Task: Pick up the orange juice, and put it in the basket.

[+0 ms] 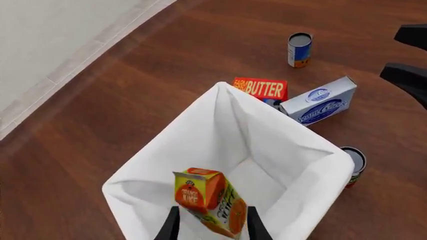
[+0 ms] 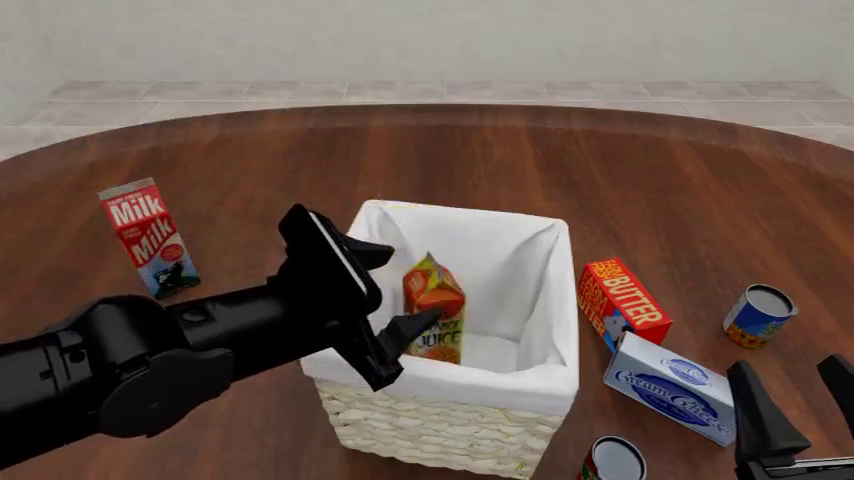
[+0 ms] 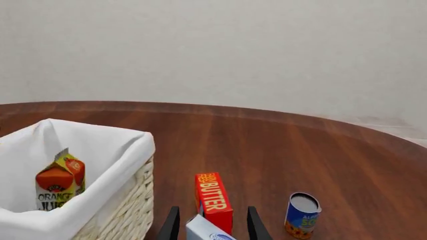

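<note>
The orange juice is an orange and yellow gable-top carton. It stands slightly tilted inside the basket, a pale wicker basket with white cloth lining. My left gripper reaches over the basket's near-left rim. Its fingers are spread on either side of the carton, open. In the left wrist view the carton sits between the fingers above the lining. My right gripper is open and empty at the front right. Its wrist view shows the carton in the basket.
A red-and-blue Milk carton stands at the far left. Right of the basket lie an orange-red BUTTER box and a white-blue cream cheese box. A blue-yellow can stands further right, and another can stands by the basket's front corner.
</note>
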`<state>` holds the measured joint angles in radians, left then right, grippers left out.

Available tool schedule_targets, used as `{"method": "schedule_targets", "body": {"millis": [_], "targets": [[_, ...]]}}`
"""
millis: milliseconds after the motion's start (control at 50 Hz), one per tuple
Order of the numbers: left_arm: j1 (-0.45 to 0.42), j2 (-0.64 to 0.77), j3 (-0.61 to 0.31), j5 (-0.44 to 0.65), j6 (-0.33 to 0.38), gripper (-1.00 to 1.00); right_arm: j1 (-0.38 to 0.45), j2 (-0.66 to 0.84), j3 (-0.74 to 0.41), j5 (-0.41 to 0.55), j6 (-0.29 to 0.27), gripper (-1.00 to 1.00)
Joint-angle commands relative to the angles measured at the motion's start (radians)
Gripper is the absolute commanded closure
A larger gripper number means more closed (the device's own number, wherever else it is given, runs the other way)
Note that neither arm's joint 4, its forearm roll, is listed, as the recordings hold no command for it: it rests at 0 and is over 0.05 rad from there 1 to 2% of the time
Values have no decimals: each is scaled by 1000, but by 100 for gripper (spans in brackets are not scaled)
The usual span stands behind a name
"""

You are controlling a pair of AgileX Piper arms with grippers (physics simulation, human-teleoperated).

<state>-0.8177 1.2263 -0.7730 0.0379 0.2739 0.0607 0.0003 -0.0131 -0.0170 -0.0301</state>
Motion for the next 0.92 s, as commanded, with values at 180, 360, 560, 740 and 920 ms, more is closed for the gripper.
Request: {"method": "schedule_targets", "body": {"millis": [180,360,560,740,920], "targets": [[8,-4,1,-1,9,-100,1,0,1,-2,-1,-100],[13,-27,-18,15,16,-100,1,0,0,-3,-1,-100],[38,-43,-66,34,40,-100,2,0,0,-2,-2,-100],[40,-78,-116,67,56,-100,1,0,-1,-2,-2,-100],[53,-105,-146,93,76,-100,0,0,-2,-2,-1,-100]]}}
